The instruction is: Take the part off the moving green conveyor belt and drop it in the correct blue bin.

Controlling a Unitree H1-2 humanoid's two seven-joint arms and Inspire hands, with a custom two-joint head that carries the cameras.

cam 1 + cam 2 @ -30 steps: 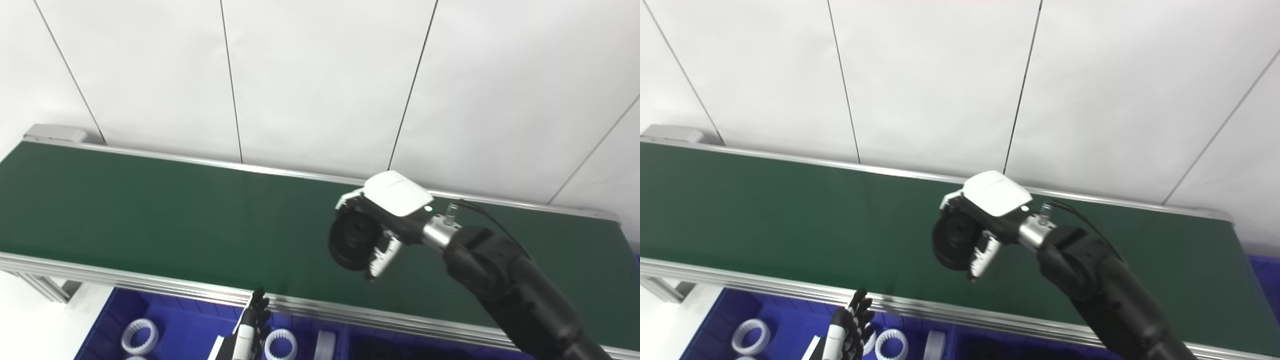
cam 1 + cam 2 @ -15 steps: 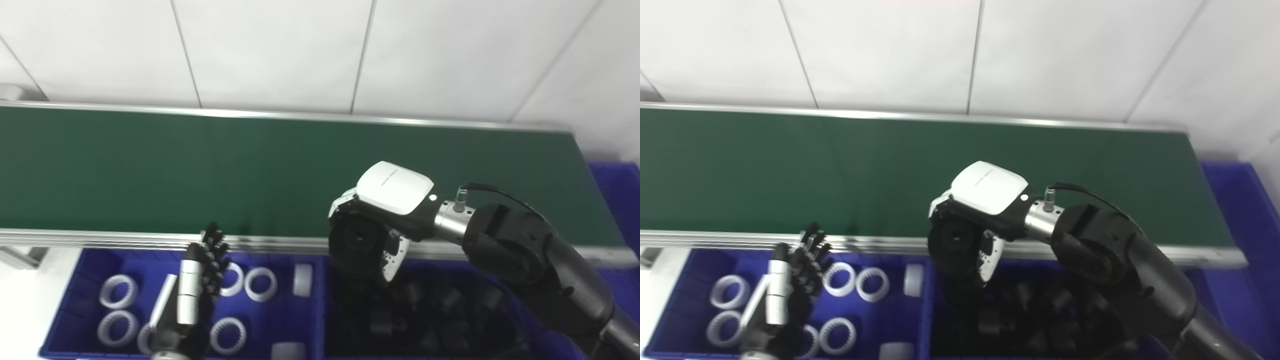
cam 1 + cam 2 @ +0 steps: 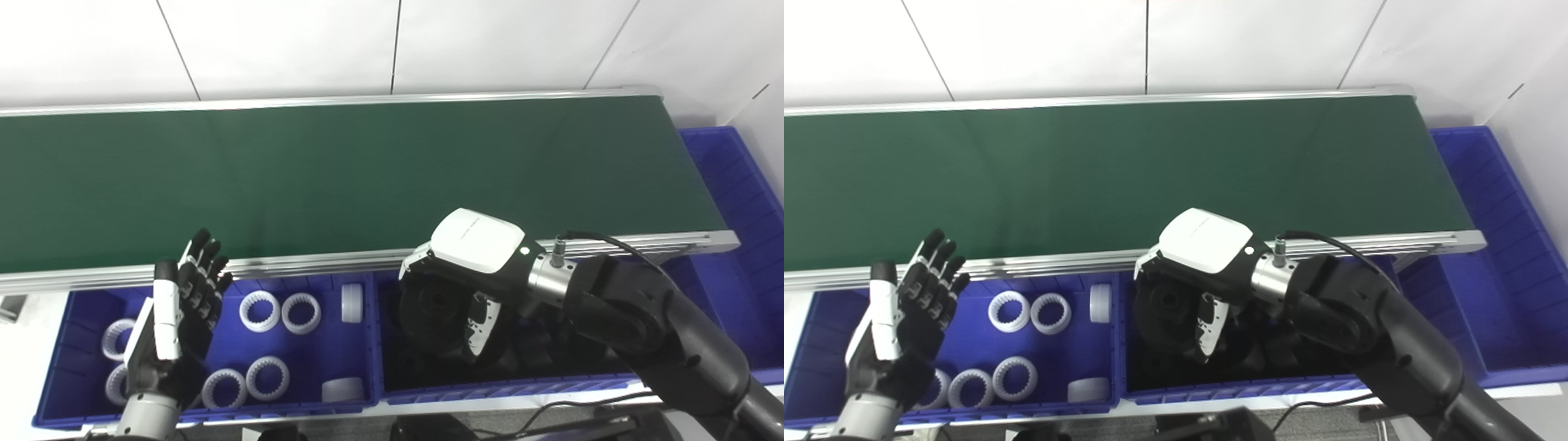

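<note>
Above the right bin (image 3: 502, 392), right robot hand (image 3: 456, 294) gripping black part (image 3: 432, 309).

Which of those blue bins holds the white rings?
The left blue bin, under the open left robot hand; the bin beside it holds black parts.

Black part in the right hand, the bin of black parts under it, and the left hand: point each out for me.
black part (image 3: 433, 306): left eye view, on its round face below the palm.
bin of black parts (image 3: 490, 392): left eye view, on its near blue rim.
left hand (image 3: 900, 318): right eye view, on the open palm.
</note>
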